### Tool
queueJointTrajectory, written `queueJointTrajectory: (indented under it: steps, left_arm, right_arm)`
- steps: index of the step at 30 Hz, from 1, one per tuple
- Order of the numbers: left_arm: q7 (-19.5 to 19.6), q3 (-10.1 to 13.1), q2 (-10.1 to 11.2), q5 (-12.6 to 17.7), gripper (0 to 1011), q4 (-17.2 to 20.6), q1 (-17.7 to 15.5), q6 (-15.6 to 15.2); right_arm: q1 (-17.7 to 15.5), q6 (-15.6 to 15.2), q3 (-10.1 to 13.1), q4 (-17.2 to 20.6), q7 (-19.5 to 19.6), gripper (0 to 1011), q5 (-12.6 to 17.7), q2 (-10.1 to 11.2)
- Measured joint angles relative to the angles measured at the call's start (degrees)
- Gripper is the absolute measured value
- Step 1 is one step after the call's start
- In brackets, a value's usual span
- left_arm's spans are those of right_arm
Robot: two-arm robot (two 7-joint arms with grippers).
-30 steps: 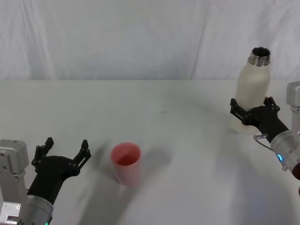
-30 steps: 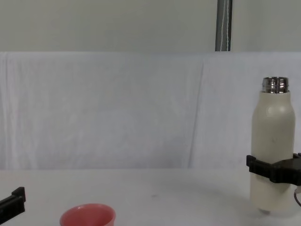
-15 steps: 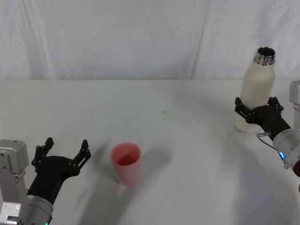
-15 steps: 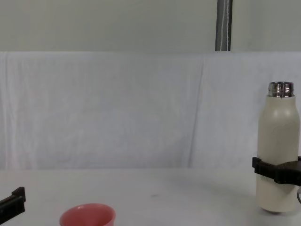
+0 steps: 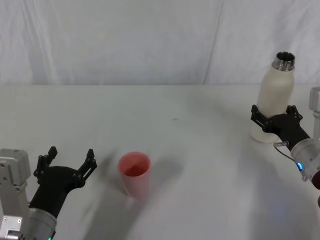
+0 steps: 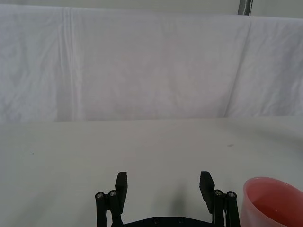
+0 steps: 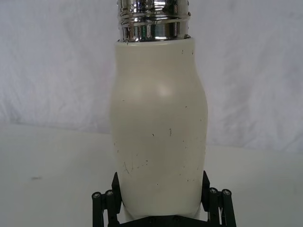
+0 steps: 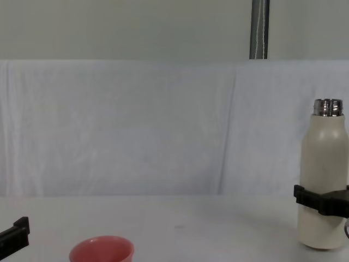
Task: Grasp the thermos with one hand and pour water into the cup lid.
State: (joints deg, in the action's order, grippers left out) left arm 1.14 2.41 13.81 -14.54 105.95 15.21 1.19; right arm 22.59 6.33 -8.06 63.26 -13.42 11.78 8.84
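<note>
Gripping the thermos [image 5: 273, 97] low on its body, my right gripper [image 5: 273, 120] has one black finger on each side of the cream-white bottle. In the right wrist view the two fingers [image 7: 106, 201] press against the bottle's lower part, so I read this gripper as clenched on the thermos [image 7: 158, 137]. The bottle stands upright at the right side of the table [image 5: 200, 130], near the far edge, with its shiny steel neck open at the top. In the chest view its base seems to sit on or just above the table surface; I cannot tell whether it touches. There the right gripper [image 8: 322, 201] crosses the bottle [image 8: 325, 164] as a dark band.

My left gripper [image 5: 65, 162] waits at the near left of the table, with its fingers spread wide and nothing between them. In the left wrist view the two fingers [image 6: 121, 182] stand apart over bare table.

The cup lid [image 5: 134, 172], a small salmon-pink cup, stands upright just beside the left gripper, on its right side, and well apart from the thermos. Its rim also shows in the chest view [image 8: 101, 250] and in the left wrist view [image 6: 272, 201].

A white cloth [image 5: 125, 40] hangs behind the table.
</note>
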Motion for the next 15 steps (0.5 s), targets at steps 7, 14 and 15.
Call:
queueJointTrajectory:
  steps: [7, 14, 15]
  left_arm:
    - [0.0, 0.0, 0.0, 0.0, 1001, 0.0, 0.0, 0.0]
    - [0.0, 0.0, 0.0, 0.0, 1001, 0.0, 0.0, 0.0]
    - [0.0, 0.0, 0.0, 0.0, 1001, 0.0, 0.0, 0.0]
  right_arm:
    - [0.1, 0.1, 0.1, -0.6, -0.1, 950, 0.0, -0.2]
    - [0.2, 0.2, 0.1, -1.0, -0.2, 950, -0.1, -0.4]
    - [0.2, 0.3, 0.1, -1.1, -0.2, 950, -0.1, -0.5]
